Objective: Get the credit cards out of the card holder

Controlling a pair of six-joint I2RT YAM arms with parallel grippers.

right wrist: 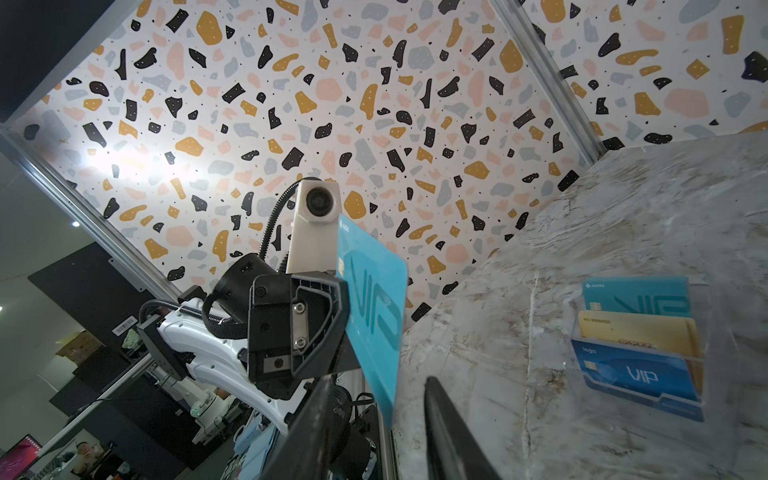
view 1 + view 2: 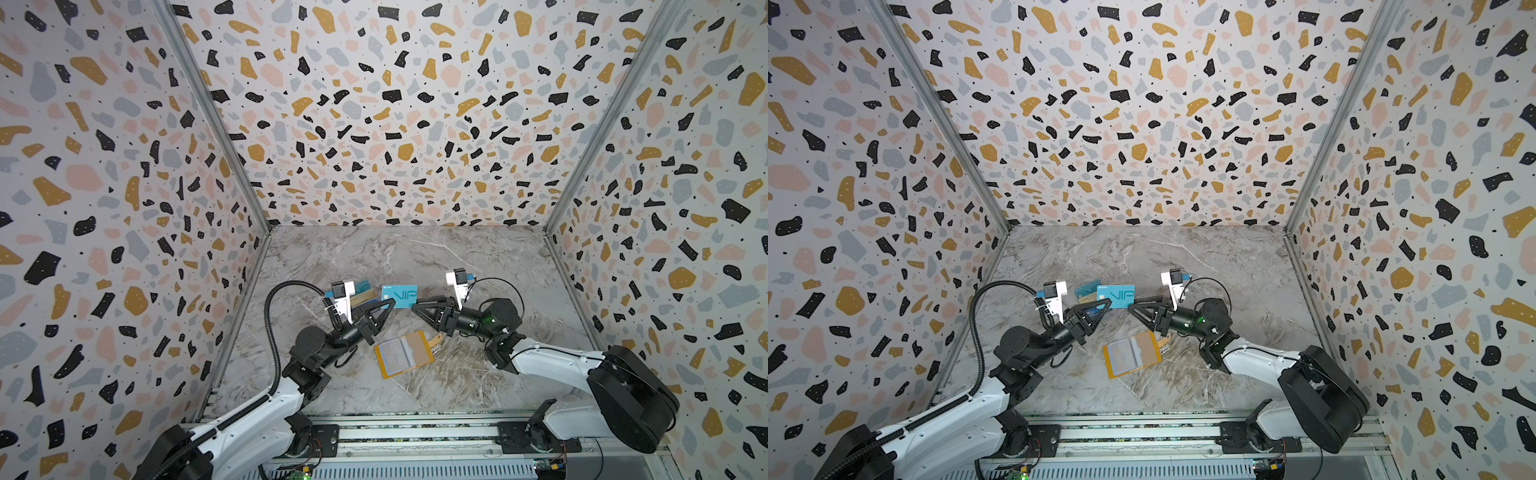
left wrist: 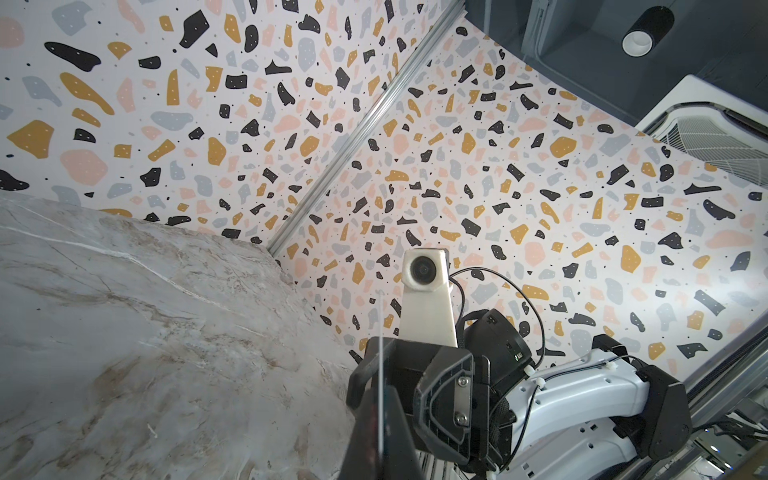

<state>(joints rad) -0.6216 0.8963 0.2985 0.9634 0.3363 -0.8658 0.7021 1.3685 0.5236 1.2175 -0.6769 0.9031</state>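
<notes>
1. Nearest the front edge, at mid-width: the card holder (image 2: 417,347). It is yellow and lies folded open and flat on the worktop (image 2: 415,257), clear sleeves up. Whether a card remains inside cannot be told.
2. Over mid-worktop: the left gripper (image 2: 390,304), jaws closed on one short end of the VIP card (image 2: 400,296). This teal card is held on edge in the air, clear of the worktop.
3. Opposite it: the right gripper (image 2: 414,305), jaws part-open astride the free short end of the VIP card. The right wrist view shows a gap beside the card, so there is no grip on that end yet. This is probably a hand-over.
4. Handling, as judged: the VIP card is light, thin, stiff and slick, and only its flat faces offer purchase. It should be pinched well in from a short edge. A hold at a corner would let it pivot or slide out.
5. Farther back, toward the left edge, just behind the left gripper: a clear tiered stand (image 1: 698,409). It carries a teal card (image 1: 636,299), a gold card (image 1: 636,332) and a blue card (image 1: 636,376), each leaning upright and overlapping the next.
</notes>
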